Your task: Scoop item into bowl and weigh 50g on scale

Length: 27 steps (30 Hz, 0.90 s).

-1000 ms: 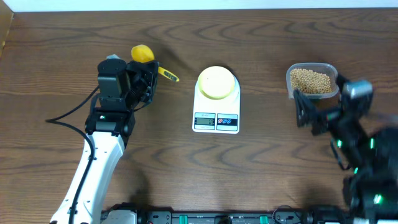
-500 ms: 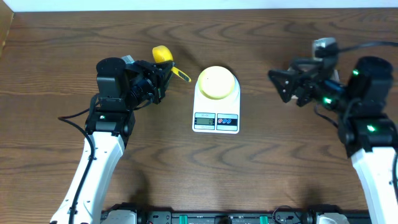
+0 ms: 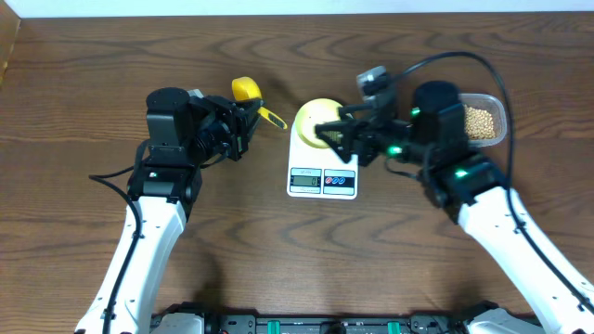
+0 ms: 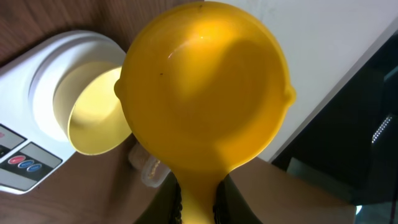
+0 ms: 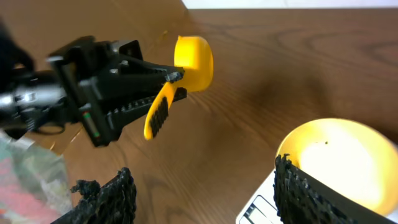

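Note:
My left gripper [image 3: 247, 117] is shut on the handle of an empty yellow scoop [image 3: 246, 89], held above the table left of the white scale [image 3: 306, 182]. In the left wrist view the scoop [image 4: 205, 87] fills the frame, its handle pinched between my jaws [image 4: 198, 208]. The pale yellow-green bowl [image 3: 316, 114] stands empty on the scale. My right gripper [image 3: 332, 141] hovers open over the bowl's near-right edge; its fingers [image 5: 298, 193] stand wide apart with only table between them, one just in front of the bowl's [image 5: 342, 155] rim. The tan beans [image 3: 478, 121] lie in a clear tub.
The clear tub [image 3: 502, 114] sits at the back right, behind my right arm. The scale's display and buttons [image 3: 322, 179] face the front edge. The left arm's cable [image 3: 111, 173] trails over the table at the left.
My right arm has swung left from beside the bean tub to over the scale and bowl, its jaws narrowing somewhat. My left gripper has carried the scoop a little to the right.

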Each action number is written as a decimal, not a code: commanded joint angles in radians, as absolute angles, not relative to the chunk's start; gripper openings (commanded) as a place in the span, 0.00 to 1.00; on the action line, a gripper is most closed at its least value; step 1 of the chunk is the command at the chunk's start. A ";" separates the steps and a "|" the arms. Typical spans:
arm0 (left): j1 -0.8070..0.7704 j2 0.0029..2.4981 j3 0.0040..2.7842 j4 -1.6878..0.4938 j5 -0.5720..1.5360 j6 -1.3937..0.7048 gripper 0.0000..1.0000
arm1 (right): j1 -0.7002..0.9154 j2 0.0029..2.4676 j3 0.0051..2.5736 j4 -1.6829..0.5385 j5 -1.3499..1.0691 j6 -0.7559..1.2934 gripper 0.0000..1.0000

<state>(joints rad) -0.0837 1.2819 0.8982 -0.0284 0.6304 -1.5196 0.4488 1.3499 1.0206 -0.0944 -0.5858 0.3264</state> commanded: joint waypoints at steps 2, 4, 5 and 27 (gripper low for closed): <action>-0.122 1.273 0.900 -0.029 0.647 -1.522 0.08 | 0.539 1.403 1.036 -0.041 -0.386 0.451 0.72; -0.140 1.273 0.900 -0.029 0.647 -1.525 0.08 | 0.566 1.425 1.036 -0.006 -0.383 0.452 0.72; -0.151 1.273 0.900 -0.028 0.646 -1.525 0.08 | 0.578 1.438 1.036 0.017 -0.383 0.452 0.72; -0.229 1.273 0.900 -0.028 0.646 -1.451 0.08 | 0.618 1.542 1.036 0.202 -0.312 0.467 0.01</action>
<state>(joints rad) -0.2111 1.2823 0.8982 -0.0193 0.5945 -1.5059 0.6285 1.5318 1.0210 0.1917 -0.3710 0.4641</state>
